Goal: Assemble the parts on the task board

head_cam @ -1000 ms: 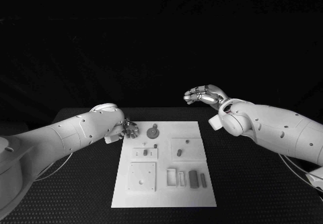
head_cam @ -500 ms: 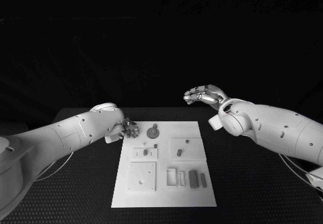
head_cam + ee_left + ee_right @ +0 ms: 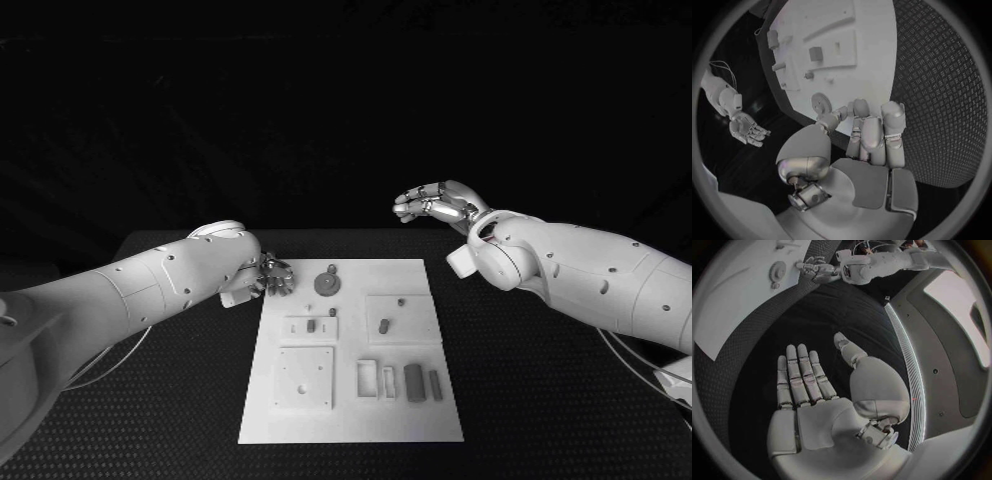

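Observation:
The white task board (image 3: 353, 405) lies in the middle of the black table. A round gear-like part (image 3: 329, 285) sits near its far left corner, and small dark parts (image 3: 385, 326) and long bars (image 3: 414, 382) lie further down the board. My left hand (image 3: 274, 277) is down just beside the board's far left corner, close to the gear (image 3: 821, 102). Its fingers (image 3: 870, 132) lie side by side with the thumb tip close to the index finger, holding nothing. My right hand (image 3: 437, 205) is raised beyond the table's far edge, palm (image 3: 811, 385) bare and fingers side by side.
Black mat (image 3: 548, 400) flanks the board on both sides. Raised white blocks (image 3: 306, 378) stand on the board's near left. The right wrist view shows the board's far end (image 3: 748, 295) and my left hand (image 3: 817, 271) beside it.

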### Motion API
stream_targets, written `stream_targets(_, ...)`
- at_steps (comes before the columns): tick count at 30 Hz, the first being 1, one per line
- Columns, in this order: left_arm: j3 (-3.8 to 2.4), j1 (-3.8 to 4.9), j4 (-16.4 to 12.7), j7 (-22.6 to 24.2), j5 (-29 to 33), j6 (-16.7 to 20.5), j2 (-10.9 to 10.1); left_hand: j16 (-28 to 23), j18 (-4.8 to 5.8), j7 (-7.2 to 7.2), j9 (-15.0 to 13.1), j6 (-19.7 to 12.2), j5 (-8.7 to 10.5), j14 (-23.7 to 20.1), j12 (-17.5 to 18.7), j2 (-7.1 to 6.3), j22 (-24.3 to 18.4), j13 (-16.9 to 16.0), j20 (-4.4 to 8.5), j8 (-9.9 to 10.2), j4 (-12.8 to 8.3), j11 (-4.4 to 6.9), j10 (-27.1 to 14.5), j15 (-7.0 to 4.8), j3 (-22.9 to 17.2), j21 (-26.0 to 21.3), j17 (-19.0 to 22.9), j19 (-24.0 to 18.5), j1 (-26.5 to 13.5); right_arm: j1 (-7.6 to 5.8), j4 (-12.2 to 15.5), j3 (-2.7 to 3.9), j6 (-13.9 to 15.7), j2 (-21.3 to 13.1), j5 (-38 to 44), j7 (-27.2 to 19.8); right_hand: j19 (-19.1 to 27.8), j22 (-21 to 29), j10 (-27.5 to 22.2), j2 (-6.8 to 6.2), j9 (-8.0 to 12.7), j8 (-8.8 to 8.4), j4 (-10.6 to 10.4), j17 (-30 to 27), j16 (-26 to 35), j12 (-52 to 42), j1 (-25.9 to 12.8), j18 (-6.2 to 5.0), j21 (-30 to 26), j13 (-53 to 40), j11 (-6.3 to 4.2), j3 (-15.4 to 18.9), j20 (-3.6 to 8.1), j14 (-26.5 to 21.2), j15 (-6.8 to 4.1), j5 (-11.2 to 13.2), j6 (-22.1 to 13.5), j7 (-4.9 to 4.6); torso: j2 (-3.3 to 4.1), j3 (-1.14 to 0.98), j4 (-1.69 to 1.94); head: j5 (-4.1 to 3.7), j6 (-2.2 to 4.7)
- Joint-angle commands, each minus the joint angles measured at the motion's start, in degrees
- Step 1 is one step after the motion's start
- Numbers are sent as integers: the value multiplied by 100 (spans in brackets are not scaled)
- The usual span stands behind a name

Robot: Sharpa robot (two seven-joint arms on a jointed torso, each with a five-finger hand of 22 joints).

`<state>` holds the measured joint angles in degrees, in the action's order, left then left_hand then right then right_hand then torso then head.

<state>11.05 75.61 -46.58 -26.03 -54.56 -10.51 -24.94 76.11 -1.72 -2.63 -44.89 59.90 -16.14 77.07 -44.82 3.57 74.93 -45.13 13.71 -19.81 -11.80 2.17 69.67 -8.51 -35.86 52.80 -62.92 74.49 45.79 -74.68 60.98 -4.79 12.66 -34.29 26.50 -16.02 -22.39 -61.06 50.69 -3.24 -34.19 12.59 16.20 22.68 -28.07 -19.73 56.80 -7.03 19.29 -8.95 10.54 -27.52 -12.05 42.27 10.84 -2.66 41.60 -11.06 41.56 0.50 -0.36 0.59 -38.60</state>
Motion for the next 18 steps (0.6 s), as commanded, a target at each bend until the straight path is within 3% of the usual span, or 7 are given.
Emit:
stream_targets(1, -4, 3, -123, 99, 2, 161, -64, 45, -617, -64, -17, 127, 3, -10, 44, 122, 101, 23, -12, -25, -4, 67, 136, -39, -38, 29, -16, -13, 212, 0, -61, 5, -76, 13, 31, -16, 40, -5, 51, 33, 5, 20, -3, 8, 21, 32, 8, 99, -22, 10, 6, 36, 7, -5, 38, -5, -28, -192, -4, 1, 4, 3, 1)
stream_targets(8, -38, 27, -537, 60, 245, 324, -342, 4, -603, -53, -11, 165, 16, -52, 86, 137, 100, 57, -12, -30, -5, 76, 206, -47, -37, 33, 78, -19, 241, 0, -171, 5, -63, 10, 31, -19, 40, -8, 52, 29, 6, 20, -5, 10, 23, 33, 4, 100, -24, 15, 6, 39, 7, -4, 38, -5, -29, -191, -1, -3, 12, 5, 6)
stream_targets(14, -46, 139, -1164, -45, 372, 379, -692, 7, -595, -45, -7, 192, 14, -49, 112, 133, 100, 77, -11, -33, -7, 84, 255, -53, -26, 36, 82, -20, 248, 0, -168, 5, -79, 6, 31, -14, 40, -9, 53, 28, 7, 20, -5, 12, 25, 34, 3, 100, -26, 17, 6, 39, 7, -4, 39, -5, -29, -190, -1, -9, 8, 19, 0)
stream_targets(18, -43, 168, -1578, -131, 383, 466, -912, 1, -591, -40, -4, 207, 14, -56, 128, 111, 100, 88, -10, -34, -8, 88, 279, -57, -15, 38, 101, -21, 245, 0, -189, 5, -77, 9, 31, -12, 40, -10, 54, 28, 8, 20, -5, 13, 26, 34, 3, 100, -27, 20, 6, 40, 7, -4, 39, -5, -30, -189, -3, -8, 16, 18, -8)
